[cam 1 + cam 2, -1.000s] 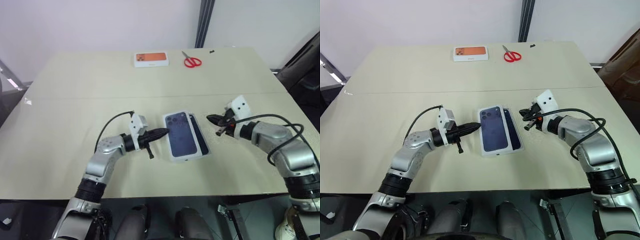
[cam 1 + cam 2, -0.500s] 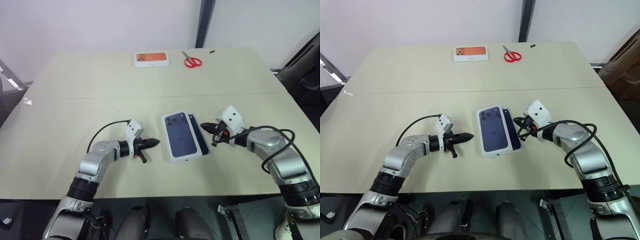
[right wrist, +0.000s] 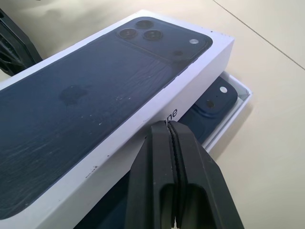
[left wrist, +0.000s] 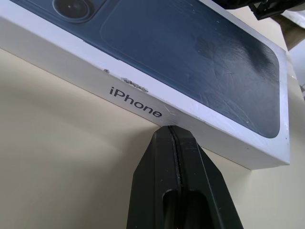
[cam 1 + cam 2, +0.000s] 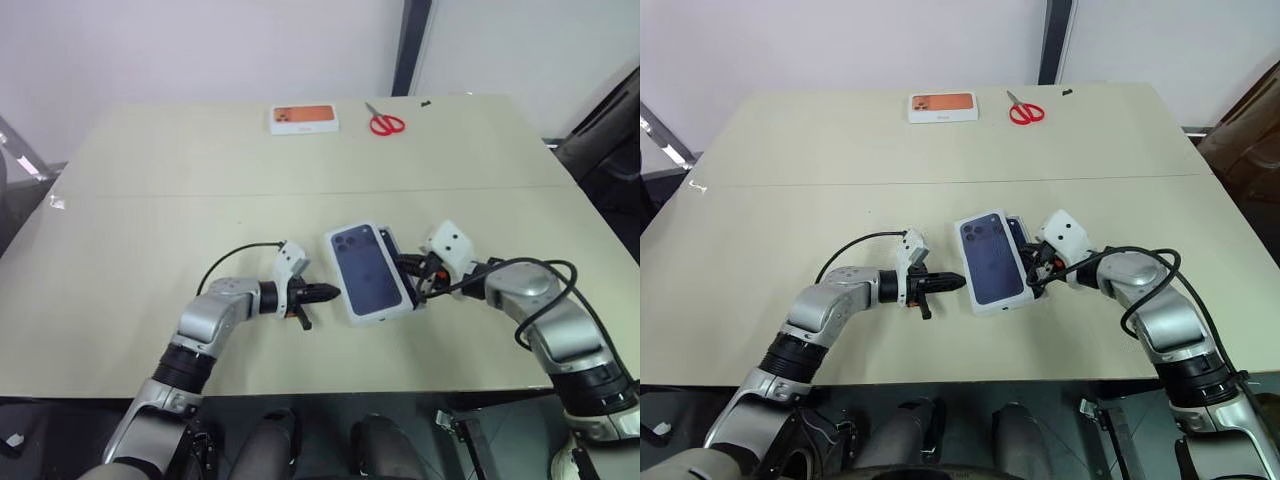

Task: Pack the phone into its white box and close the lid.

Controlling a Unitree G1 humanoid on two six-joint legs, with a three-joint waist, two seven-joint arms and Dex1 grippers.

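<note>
The lid, white with a dark navy phone picture on top, lies askew over the white box in the middle of the table. The phone rests in the box, and only a dark blue strip with its camera corner shows beside the lid. My left gripper is shut, its tip against the lid's left side wall. My right gripper is shut too, its tip pressed on the lid's right side wall above the uncovered phone.
A white box with an orange top and red scissors lie at the table's far edge. A seam crosses the tabletop behind the work area. The table's front edge runs close below the arms.
Both grippers have dropped and closed in on the lid from either side. The lid has slid right over the box, so less of the phone shows.
</note>
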